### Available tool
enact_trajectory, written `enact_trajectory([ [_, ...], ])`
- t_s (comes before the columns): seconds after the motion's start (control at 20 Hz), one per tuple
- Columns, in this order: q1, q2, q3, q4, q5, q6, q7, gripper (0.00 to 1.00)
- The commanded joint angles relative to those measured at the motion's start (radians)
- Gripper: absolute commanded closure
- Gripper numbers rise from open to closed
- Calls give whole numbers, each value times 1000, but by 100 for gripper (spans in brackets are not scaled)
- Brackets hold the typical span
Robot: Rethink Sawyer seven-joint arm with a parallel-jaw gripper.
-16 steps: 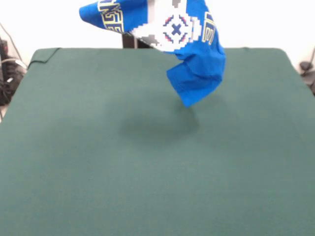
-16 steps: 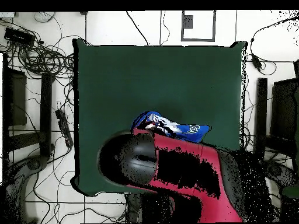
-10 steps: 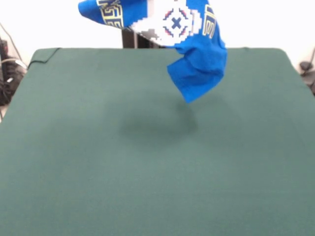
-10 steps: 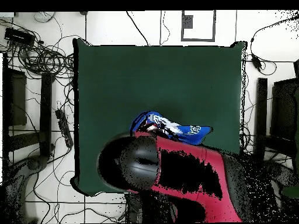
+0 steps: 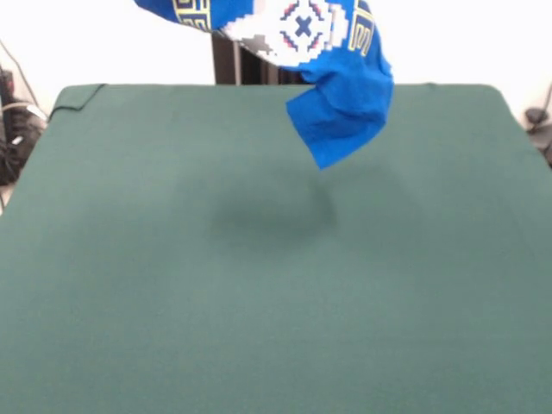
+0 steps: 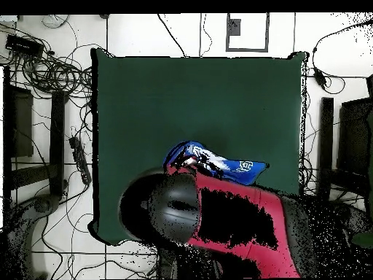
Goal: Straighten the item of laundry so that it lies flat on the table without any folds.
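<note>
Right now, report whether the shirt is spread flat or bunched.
Bunched: the T-shirt hangs crumpled in the air above the table, its shadow below.

table [image 5: 259, 302]: bare, open all round | only obstacle: T-shirt [image 5: 341, 95] hanging above far middle

front: low, across table [image 5: 259, 328] | overhead: straight down | shared: table

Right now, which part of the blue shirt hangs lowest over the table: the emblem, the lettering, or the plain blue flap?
The plain blue flap: it dangles below the emblem and lettering, clear of the green table.
</note>
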Motion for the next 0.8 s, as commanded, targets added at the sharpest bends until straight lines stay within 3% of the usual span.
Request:
enact_trajectory([
  [0.05, -7, 49, 62, 28, -12, 36, 42, 100],
  [0.55, -48, 166, 114, 117, 22, -190, 57, 100],
  [0.8, -64, 211, 141, 117, 39, -223, 43, 100],
])
